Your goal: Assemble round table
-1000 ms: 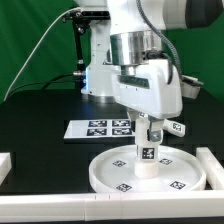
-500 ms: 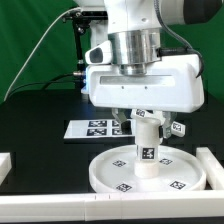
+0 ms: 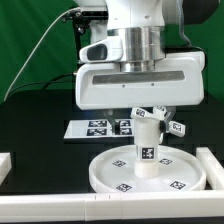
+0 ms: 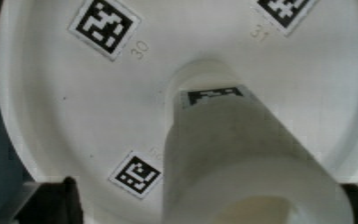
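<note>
Released pincer (image 4: 204, 200) is hovering over the leg (image 3: 147, 143) standing in the disc (image 3: 104, 173); it should be closing on the leg to grip it.

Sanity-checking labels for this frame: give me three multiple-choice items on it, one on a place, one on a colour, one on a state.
1. Where is the leg?
A. On the marker board
B. Upright at the middle of the round disc
C. Lying on its side beside the disc

2. What colour is the table top?
A. Black
B. White
C. Green

3. How is the pincer?
A. Shut on the leg
B. Shut on the disc's rim
C. Open, one finger on each side of the leg

Answers:
1 B: the leg rises straight from the disc's centre.
2 A: the surface around the white parts is black.
3 C: the wrist view shows the fingers wide apart, with disc visible between one finger and the leg.
</note>
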Controlling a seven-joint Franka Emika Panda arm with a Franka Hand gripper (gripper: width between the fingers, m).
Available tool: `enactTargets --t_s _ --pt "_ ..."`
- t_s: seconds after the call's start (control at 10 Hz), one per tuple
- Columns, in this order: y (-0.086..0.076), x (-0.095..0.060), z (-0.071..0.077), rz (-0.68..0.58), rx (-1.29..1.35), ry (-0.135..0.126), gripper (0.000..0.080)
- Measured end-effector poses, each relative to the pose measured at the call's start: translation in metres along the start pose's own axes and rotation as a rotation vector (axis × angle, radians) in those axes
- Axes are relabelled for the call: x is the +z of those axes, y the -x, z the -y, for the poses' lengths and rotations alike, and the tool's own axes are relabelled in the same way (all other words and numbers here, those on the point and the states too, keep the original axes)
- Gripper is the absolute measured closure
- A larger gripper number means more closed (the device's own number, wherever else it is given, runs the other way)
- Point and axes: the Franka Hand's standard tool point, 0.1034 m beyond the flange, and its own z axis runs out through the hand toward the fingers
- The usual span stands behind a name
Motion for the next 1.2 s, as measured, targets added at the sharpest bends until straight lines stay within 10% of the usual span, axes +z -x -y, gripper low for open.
enactTargets --t_s 0.7,0.9,1.2 --pt "-0.0044 0.0007 0.002 0.016 -0.049 0.007 0.015" --pt "-0.0043 0.0007 0.0018 0.016 -0.046 0.007 0.0389" --pt "-0.0038 0.0017 0.0017 0.017 0.181 0.009 0.0394"
